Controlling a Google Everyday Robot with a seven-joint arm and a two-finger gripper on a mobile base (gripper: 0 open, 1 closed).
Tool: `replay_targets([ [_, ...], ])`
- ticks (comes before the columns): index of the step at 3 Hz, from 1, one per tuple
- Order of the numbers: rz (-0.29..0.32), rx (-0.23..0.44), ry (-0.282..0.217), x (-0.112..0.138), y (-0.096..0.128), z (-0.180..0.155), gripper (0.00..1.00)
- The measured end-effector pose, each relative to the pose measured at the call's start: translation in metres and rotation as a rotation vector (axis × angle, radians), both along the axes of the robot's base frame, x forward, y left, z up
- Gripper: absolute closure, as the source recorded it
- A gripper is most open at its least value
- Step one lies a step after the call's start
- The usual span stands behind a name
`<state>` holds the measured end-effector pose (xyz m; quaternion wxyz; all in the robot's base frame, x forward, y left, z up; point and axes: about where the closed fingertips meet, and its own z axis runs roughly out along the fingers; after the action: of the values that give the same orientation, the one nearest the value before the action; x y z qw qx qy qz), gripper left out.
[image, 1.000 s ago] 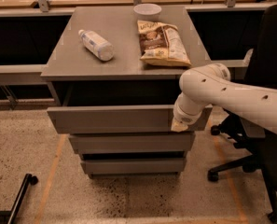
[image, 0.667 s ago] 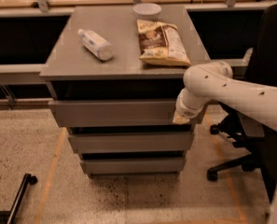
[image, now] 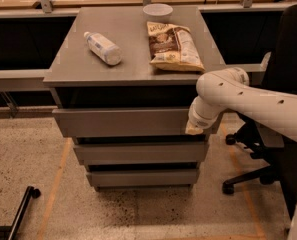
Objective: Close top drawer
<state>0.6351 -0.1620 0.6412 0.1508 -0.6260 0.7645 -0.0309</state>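
Observation:
The top drawer (image: pixel 120 122) is the wide grey front just under the cabinet's top, with a dark gap above it; it stands out a little beyond the two shorter fronts below. My gripper (image: pixel 194 129) is at the end of the white arm and presses against the right end of the top drawer's front panel.
On the cabinet top (image: pixel 68 64) lie a plastic bottle (image: pixel 102 47), a snack bag (image: pixel 173 46) and a white bowl (image: pixel 157 11). A black office chair (image: pixel 283 134) stands to the right. A black pole with a wheel (image: pixel 23 204) lies on the floor at lower left.
The top drawer has slid inward toward the cabinet, and my gripper moved in with it against the front's right end. The view has not shifted.

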Motion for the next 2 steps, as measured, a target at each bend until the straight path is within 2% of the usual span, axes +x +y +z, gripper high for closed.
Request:
replay_targets([
  [1,0.001,0.0,0.003,-0.0006,0.0003,-0.0019,0.13],
  [2,0.002,0.0,0.006,-0.0012,0.0008,-0.0037,0.0],
])
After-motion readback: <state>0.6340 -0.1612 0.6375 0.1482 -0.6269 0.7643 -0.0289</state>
